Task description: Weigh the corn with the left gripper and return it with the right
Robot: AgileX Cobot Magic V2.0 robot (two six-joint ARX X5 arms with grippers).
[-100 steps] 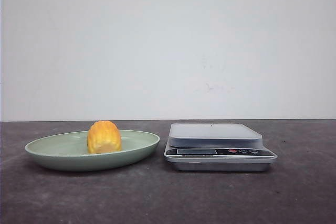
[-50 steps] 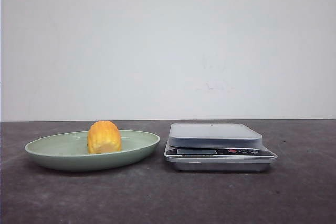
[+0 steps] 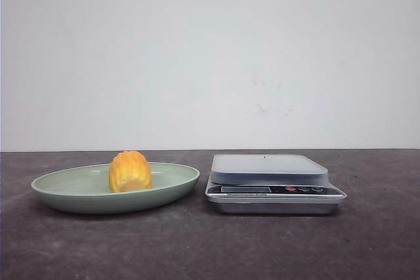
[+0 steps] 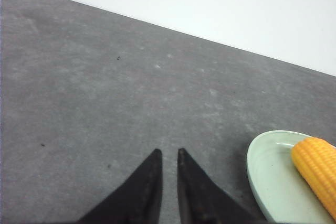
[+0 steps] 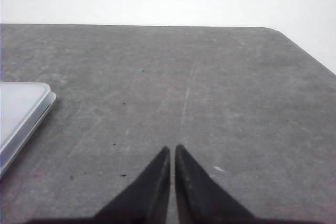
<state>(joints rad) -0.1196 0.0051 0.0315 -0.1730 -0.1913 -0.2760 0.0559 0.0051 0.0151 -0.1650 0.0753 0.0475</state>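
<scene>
The table point(image 3: 210, 247) is a dark grey, mottled surface that extends to a plain white wall point(image 3: 210, 57) behind it. The landmark for all positions below is the plate point(image 3: 72, 191), a pale green shallow oval dish resting flat on the table. Just beside the plate, on the side toward the robot's right, stands the scale point(image 3: 274, 185), a low digital kitchen unit with a grey weighing platform, a front display strip and small buttons; its platform is bare, and a narrow gap of table separates its base from the plate rim. The corn point(image 3: 130, 171) lies in the plate, near the middle, a stubby yellow-orange cob piece with ribbed kernel rows, well apart from the scale. Neither arm appears in the front view. In the left wrist view, the left gripper point(image 4: 168, 153) hovers over bare table beside the plate, on the side away from the scale; its two dark fingers stand almost together with only a thin slit between the tips, and they hold nothing. In the right wrist view, the right gripper point(image 5: 172, 149) is over bare table beyond the scale as seen from the plate; its fingers are likewise drawn nearly together and hold nothing.
</scene>
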